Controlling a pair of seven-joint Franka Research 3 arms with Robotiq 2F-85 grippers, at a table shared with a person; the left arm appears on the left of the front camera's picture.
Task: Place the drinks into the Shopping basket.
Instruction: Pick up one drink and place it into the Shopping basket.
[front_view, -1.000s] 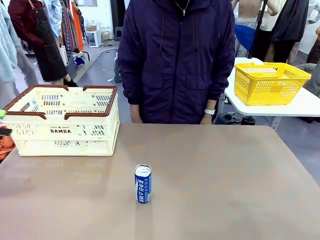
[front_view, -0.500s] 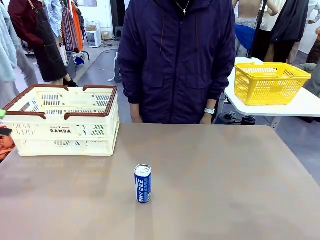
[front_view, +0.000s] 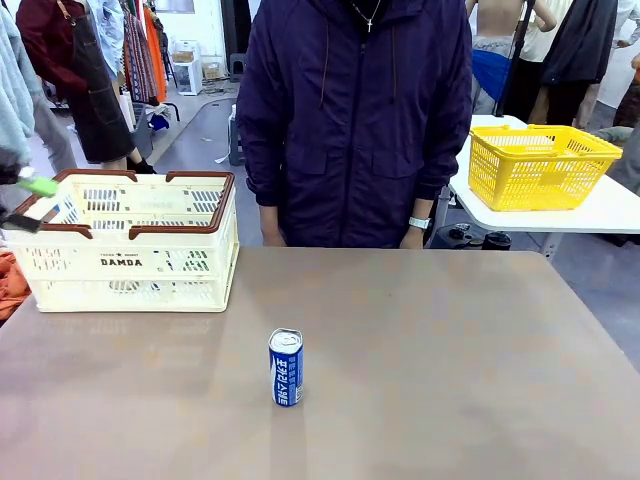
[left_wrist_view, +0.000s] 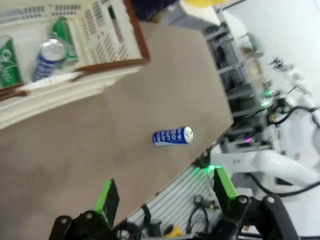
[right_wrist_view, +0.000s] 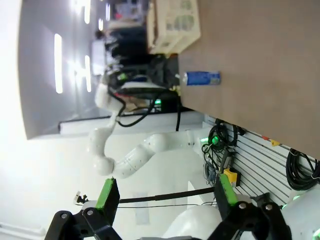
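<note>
One blue drink can (front_view: 286, 367) stands upright on the brown desk (front_view: 450, 380), alone near the middle and well apart from the cream-white Shopping basket (front_view: 130, 262), which sits at the desk's far left corner with its dark brown rim and black "DAMDA" lettering facing the front camera. In the left wrist view the same blue can (left_wrist_view: 173, 136) shows on bare desk, and inside the basket (left_wrist_view: 107, 30) lie three more cans: a second blue one (left_wrist_view: 49, 59) with its silver top showing, a green one (left_wrist_view: 8, 61) beside it and another green one (left_wrist_view: 64, 30) partly behind it. The left gripper (left_wrist_view: 164, 197) hangs over the desk short of the basket, its green-padded fingers spread wide with nothing between them; in the front view a bit of it (front_view: 30, 200) shows blurred at the basket's left edge. The right gripper (right_wrist_view: 163, 194) also has its fingers wide apart and empty, pointed past the desk edge, with the blue can (right_wrist_view: 202, 78) far off. A person in a dark purple jacket (front_view: 355, 120) stands at the far side of the desk. A yellow mesh basket (front_view: 540, 165) sits on a white table behind, to the right.
</note>
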